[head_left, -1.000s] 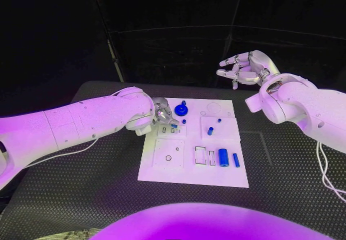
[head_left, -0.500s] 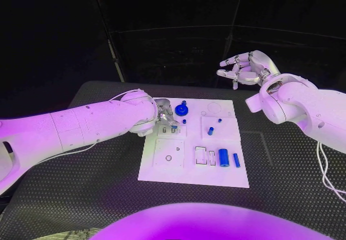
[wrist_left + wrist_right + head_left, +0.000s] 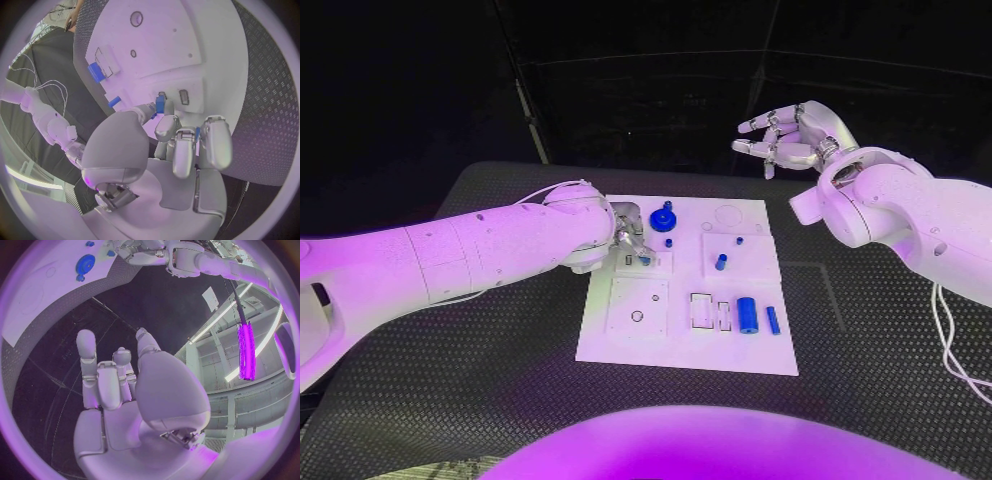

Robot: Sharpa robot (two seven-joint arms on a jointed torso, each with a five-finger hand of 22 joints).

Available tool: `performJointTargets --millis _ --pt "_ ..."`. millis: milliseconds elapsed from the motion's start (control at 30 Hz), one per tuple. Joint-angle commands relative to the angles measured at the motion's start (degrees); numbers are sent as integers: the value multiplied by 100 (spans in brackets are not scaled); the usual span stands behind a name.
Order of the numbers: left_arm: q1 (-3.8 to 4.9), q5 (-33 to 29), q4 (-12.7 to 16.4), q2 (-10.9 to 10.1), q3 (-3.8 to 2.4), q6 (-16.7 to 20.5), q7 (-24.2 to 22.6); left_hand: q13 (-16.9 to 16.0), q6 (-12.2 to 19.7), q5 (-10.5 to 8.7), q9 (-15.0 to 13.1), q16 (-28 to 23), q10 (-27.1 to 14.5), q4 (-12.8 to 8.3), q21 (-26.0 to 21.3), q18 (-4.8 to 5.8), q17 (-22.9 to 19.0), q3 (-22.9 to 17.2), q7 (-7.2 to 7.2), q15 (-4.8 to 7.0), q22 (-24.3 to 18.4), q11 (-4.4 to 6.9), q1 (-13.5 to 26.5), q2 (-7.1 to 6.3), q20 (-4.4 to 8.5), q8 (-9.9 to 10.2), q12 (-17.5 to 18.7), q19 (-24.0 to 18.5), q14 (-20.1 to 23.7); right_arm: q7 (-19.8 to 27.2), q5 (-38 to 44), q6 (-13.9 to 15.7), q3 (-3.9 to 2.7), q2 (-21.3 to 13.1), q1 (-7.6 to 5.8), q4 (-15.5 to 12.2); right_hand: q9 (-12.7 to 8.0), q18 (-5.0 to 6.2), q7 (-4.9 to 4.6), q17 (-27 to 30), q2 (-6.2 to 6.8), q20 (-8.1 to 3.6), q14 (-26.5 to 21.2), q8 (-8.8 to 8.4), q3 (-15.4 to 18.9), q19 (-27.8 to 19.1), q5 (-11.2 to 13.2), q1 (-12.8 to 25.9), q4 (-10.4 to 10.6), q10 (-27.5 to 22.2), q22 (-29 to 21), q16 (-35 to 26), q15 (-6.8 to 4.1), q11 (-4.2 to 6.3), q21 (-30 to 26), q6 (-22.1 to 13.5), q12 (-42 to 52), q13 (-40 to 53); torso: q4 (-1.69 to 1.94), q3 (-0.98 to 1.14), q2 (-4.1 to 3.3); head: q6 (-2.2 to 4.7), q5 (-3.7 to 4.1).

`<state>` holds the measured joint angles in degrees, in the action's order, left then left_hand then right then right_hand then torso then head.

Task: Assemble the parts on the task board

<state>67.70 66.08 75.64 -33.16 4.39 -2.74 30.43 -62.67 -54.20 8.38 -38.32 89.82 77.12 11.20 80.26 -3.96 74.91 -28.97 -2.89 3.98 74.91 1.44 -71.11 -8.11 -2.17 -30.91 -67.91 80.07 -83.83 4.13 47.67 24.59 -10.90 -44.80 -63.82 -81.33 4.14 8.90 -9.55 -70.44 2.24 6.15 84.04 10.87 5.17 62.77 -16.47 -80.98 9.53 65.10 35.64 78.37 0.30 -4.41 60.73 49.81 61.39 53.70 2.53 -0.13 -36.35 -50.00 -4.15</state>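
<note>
Fingers of left hand pinched a small blue part over a board slot; likely inserting, next needs alignment. Right hand raised, spread, held nothing.

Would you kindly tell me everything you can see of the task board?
The task board is a flat white rectangular plate lying on the black table, its long side running away from the robot. Its surface carries shallow recesses, slots and small round holes. Small blue parts lie on it, among them a cylinder near the right edge and a round piece at the far end. The left hand works over its far left corner.
</note>
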Motion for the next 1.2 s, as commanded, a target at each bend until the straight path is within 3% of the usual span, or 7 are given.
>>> performJointTargets --millis 33,867,1200 --pt "6 124 -10 14 2 -197 24 -7 -29 11 1 18 39 -1007 21 37 1509 -1055 -2 38 20 -12 -33 -5 0 -27 -19 53 -617 34 0 -35 -5 9 -11 -6 -6 74 22 7 -35 -3 109 34 20 -28 -38 -33 -17 -4 -10 -32 -40 10 -26 -21 -23 -7 4 2 2 0 17" --pt "-8 180 9 18 11 -412 38 1 -57 148 -45 18 56 -1070 9 36 1509 -1173 11 45 18 0 62 -81 8 -77 -14 52 -617 35 0 -53 -4 27 -10 8 -5 74 23 14 -42 -5 109 43 24 -23 -43 -50 -26 -7 -16 -41 -42 12 -35 -17 -29 -21 -2 1 -1 0 -6" --pt "-7 183 -68 108 11 -585 51 -25 -71 196 -62 18 83 -1075 28 44 1509 -1204 17 48 53 3 118 -94 11 -95 -37 75 -617 38 0 -48 -4 32 -10 10 -5 74 23 15 -44 -6 109 46 26 -22 -42 -50 -25 -4 -17 -43 -42 12 -36 -17 -26 -19 0 3 -3 0 8"
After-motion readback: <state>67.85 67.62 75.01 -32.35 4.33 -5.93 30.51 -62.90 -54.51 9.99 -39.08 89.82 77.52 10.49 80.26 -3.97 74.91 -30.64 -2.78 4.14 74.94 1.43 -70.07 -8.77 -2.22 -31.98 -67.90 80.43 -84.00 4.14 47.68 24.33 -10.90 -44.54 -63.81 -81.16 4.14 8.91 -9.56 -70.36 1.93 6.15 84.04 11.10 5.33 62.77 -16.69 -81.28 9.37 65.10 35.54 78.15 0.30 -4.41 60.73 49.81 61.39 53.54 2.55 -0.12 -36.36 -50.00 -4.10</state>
